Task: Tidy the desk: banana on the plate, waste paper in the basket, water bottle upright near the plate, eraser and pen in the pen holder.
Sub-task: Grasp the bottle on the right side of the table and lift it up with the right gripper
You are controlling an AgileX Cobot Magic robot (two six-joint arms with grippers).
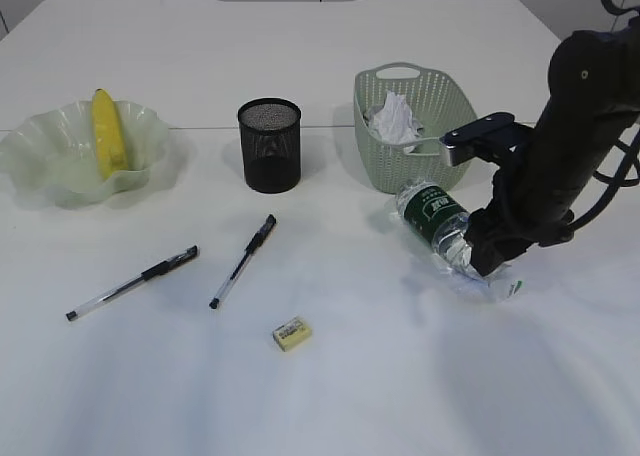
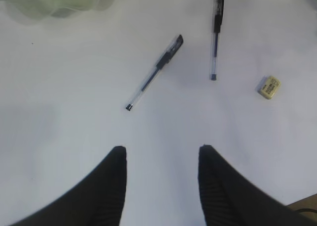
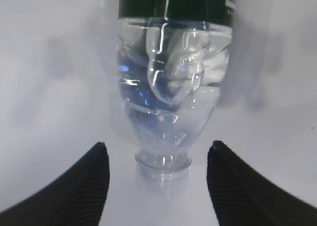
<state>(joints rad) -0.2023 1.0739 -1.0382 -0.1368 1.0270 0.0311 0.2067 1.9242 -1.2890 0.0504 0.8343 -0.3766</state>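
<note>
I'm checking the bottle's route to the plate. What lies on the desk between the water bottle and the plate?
In the exterior view, the pen holder stands between the water bottle and the plate; two pens and the eraser lie nearer the camera.

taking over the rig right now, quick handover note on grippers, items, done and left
Left gripper: open, empty, above bare desk.
Right gripper: jaws open either side of the water bottle neck; bottle lying beside the basket.
Done: banana on plate; waste paper in basket.
Left: stand bottle near plate; two pens and eraser into pen holder.
</note>
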